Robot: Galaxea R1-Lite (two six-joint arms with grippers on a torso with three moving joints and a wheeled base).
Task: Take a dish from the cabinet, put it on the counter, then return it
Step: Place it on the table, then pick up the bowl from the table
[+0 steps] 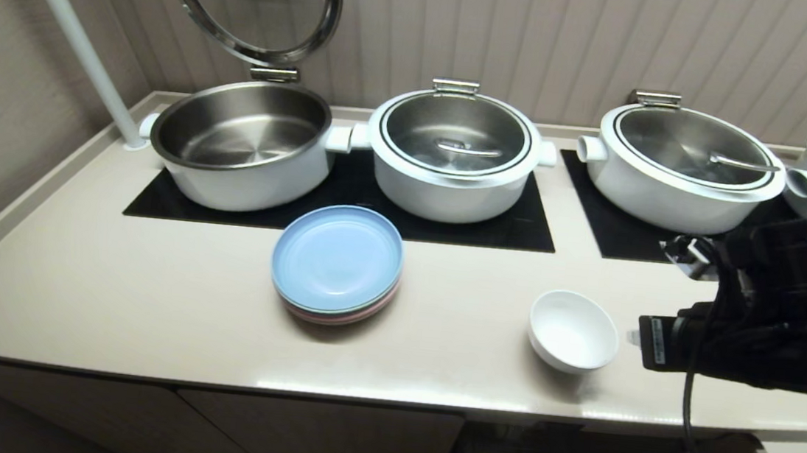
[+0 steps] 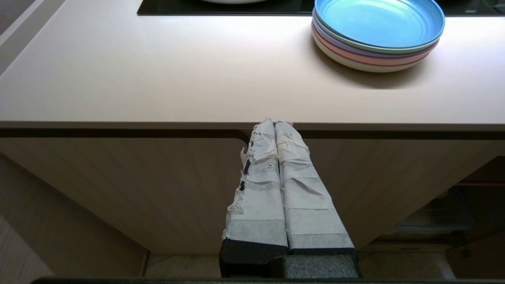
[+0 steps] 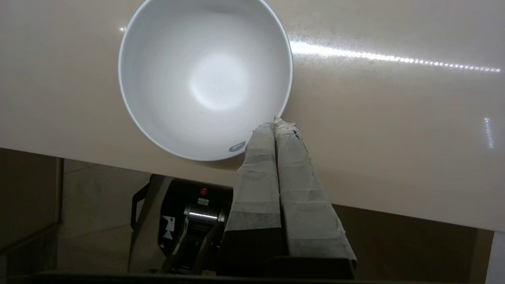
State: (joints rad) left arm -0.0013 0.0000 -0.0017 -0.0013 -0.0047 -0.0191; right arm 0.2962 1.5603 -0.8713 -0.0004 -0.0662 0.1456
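The dish [image 1: 574, 330] is a small, plain white bowl, round and deep, glossy inside, standing upright near the table's [image 1: 145, 290] front edge, right of stacked pastel plates [image 1: 338, 263]. The right tool [image 3: 275, 123] hovers just beside its rim, taped fingers pressed together, holding nothing. The left tool [image 2: 275, 125] is likewise closed, below the table edge.

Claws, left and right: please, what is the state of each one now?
Left claw: closed, empty, parked below the counter edge.
Right claw: closed, holding nothing, tips beside the rim of the white bowl.
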